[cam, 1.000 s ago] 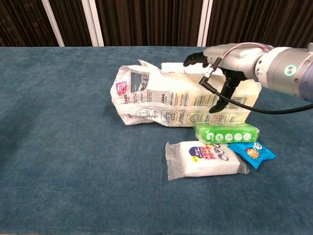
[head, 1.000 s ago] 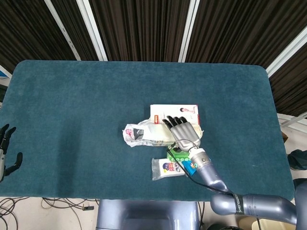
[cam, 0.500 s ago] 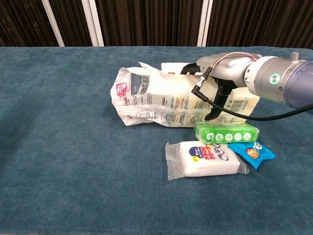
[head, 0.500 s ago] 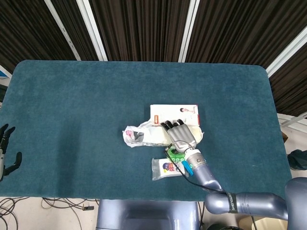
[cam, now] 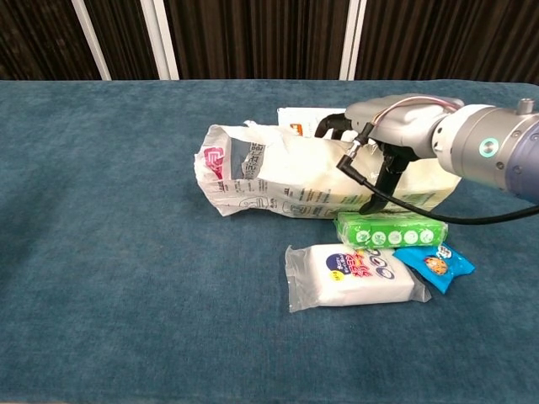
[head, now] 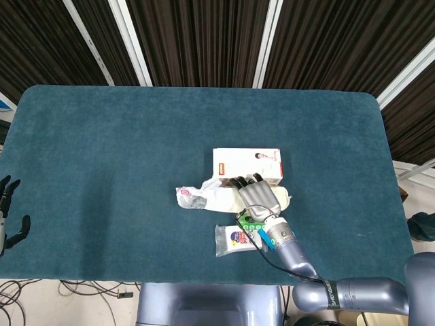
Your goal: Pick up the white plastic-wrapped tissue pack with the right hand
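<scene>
The white plastic-wrapped tissue pack (cam: 278, 172) lies lengthwise mid-table, its loose wrapper end with a pink mark pointing left; in the head view the pack (head: 214, 198) shows below the white box. My right hand (cam: 387, 135) is wrapped over the pack's right end, with fingers across the top and back and the thumb pressed on the front face. From above, the right hand (head: 258, 199) covers that end. My left hand (head: 8, 214) hangs off the table's left edge, fingers spread, holding nothing.
A green packet (cam: 389, 229) lies right under the hand, against the pack's front. In front of it are a small white wipes pack (cam: 354, 273) and a blue sachet (cam: 434, 261). A flat white box (head: 246, 163) lies just behind the pack. The blue cloth table (head: 102, 149) stretches left.
My right hand has come down and closed over the pack's right end. The pack has turned and shifted slightly right, and its wrapper end has bunched. The left hand has not moved.
</scene>
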Controlling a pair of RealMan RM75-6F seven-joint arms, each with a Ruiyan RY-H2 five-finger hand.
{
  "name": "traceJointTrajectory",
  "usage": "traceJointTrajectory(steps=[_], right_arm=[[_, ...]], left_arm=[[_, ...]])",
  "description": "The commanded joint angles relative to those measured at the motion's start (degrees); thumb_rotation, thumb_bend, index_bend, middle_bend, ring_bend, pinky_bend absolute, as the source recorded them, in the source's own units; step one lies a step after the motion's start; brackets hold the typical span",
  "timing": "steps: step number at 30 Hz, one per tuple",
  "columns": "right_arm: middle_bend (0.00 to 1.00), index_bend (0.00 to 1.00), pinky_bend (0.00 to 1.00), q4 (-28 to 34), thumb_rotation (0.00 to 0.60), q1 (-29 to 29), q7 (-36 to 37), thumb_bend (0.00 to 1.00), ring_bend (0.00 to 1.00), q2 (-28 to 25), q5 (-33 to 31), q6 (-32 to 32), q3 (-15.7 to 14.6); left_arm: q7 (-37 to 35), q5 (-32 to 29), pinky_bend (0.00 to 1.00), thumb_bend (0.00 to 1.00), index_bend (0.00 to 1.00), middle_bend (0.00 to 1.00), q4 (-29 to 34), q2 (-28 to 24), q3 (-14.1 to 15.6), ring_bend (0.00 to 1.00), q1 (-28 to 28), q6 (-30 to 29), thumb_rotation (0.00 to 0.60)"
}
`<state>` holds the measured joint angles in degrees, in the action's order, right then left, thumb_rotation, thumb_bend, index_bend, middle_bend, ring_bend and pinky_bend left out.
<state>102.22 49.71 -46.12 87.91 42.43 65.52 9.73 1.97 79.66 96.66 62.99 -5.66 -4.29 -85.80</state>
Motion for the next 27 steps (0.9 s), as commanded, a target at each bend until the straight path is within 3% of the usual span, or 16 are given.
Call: traceJointTrajectory(steps=[1,12,18,27], right_arm=[[0.21,0.17,0.23,-1.65,0.600,-0.32,0.41,0.17,0.37,1.23,1.07,1.08,-0.50],[0.28,0.24,0.33,-6.69,0.600,-1.51,3.57,0.26,0.44,4.49,4.85,1.98,-1.25],[0.45,0.40,0.47,-7.69,0.600,-2.35,6.29,0.32,0.58,5.20,6.94,1.90,-1.10],[0.47,0.43,0.48,-6.36,0.600,-4.78,13.31,0.35,0.59,4.12,12.17,3.38,0.21]], left_arm=[[0.05,-0.19,0.00,0.46,0.07,0.00,0.10,-0.03,-0.07,0.00,0.04,-0.01,0.600],[0.30,-1.04,0.00,0.47,0.07,0.00,0.67,-0.08,-0.37,0.00,0.06,0.12,0.600],[0.17,-1.42,0.00,0.47,0.07,0.00,0.91,-0.17,-0.43,0.00,0.03,0.40,0.600],[0.17,-1.58,0.00,0.47,0.07,0.00,1.09,-0.25,-0.50,0.00,0.03,0.44,0.600]])
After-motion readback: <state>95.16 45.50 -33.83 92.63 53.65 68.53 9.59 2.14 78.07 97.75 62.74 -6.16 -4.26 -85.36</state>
